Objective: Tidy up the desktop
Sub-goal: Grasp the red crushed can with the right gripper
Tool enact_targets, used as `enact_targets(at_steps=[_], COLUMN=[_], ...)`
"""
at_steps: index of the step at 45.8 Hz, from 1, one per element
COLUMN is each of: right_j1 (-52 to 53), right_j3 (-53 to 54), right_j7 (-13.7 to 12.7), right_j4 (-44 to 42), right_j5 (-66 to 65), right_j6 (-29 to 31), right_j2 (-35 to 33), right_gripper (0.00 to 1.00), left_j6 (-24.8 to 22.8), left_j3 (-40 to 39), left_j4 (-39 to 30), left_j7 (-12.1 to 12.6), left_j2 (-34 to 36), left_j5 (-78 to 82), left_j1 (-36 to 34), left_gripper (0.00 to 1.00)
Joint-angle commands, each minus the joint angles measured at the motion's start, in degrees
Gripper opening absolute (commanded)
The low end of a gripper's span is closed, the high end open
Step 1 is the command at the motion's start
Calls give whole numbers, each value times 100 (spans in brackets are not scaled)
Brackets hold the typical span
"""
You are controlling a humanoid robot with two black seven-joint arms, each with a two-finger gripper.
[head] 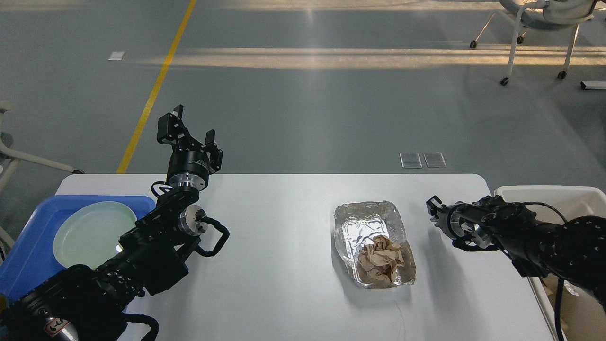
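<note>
The white desktop (284,227) fills the lower half of the head view. Right of its centre lies a crumpled foil tray (371,227) with a ball of crumpled brown paper (380,258) in its near end. My right gripper (433,209) hovers low over the desktop just right of the foil tray; it is small and dark, and I see nothing in it. My left gripper (191,127) is raised above the far left edge of the desktop, open and empty.
A blue tray (28,251) holding a pale green plate (92,232) sits at the left edge under my left arm. An off-white bin (544,192) stands at the right edge under my right arm. A wheeled chair (544,19) stands far back right.
</note>
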Motion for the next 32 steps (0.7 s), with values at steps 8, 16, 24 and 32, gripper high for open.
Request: enact_targets(at_steps=[8, 16, 24, 32], right_j1=[66, 40, 84, 242], right_j3=[-44, -132, -133, -150], right_j7=[11, 19, 28, 28], right_j4=[1, -43, -52, -70], right_j5=[-11, -63, -888, -1346], right_j6=[3, -5, -76, -84], right_j2=[-17, -96, -237, -403], right_gripper=[40, 65, 65, 65], left_j6=[0, 0, 0, 0], left_j3=[0, 0, 0, 0], left_j4=[0, 0, 0, 0], left_j7=[0, 0, 0, 0], left_j2=[0, 0, 0, 0], left_j5=[0, 0, 0, 0], left_j1=[0, 0, 0, 0], left_gripper=[99, 99, 99, 99])
